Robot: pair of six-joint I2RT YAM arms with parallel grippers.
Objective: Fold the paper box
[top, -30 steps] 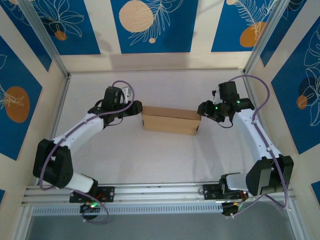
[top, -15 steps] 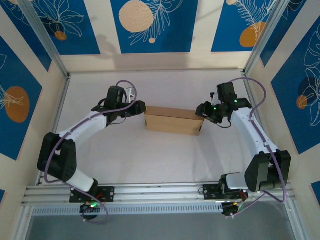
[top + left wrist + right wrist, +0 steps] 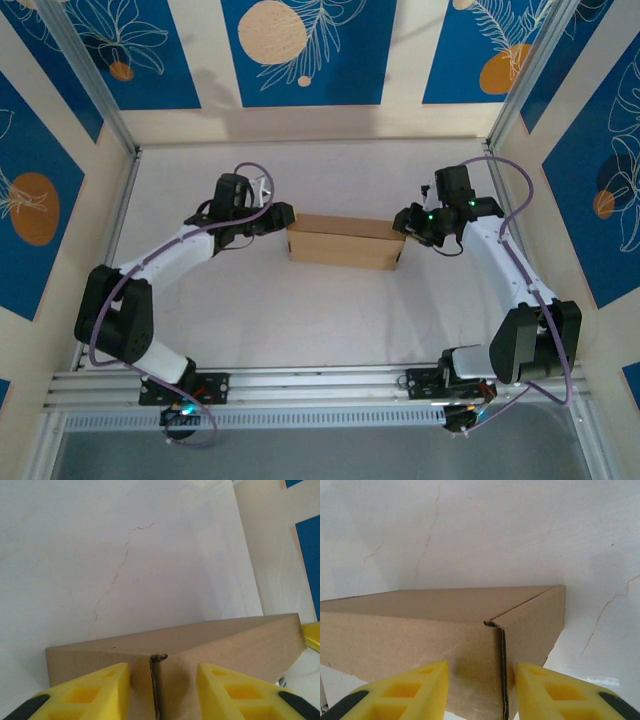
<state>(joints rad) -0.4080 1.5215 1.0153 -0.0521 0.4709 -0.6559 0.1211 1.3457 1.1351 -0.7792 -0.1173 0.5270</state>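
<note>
**A:** Yellow fingers (image 3: 100, 690) on our left gripper (image 3: 283, 215): wide or shut?
**B:** Part way apart, one on each side of the left-end corner of the paper box (image 3: 345, 242). We can't tell if they squeeze it.
**A:** Where's the paper box?
**B:** Mid table (image 3: 330, 320), betw. our two arms. Sides up, lid down, no flaps sticking out. We think the folding's approx. done.
**A:** Right gripper (image 3: 405, 222)?
**B:** Same. Part way apart, around the right-end corner seam (image 3: 502, 665).
**A:** What's left?
**B:** Prob. just pressing the ends in, then letting go.
</note>
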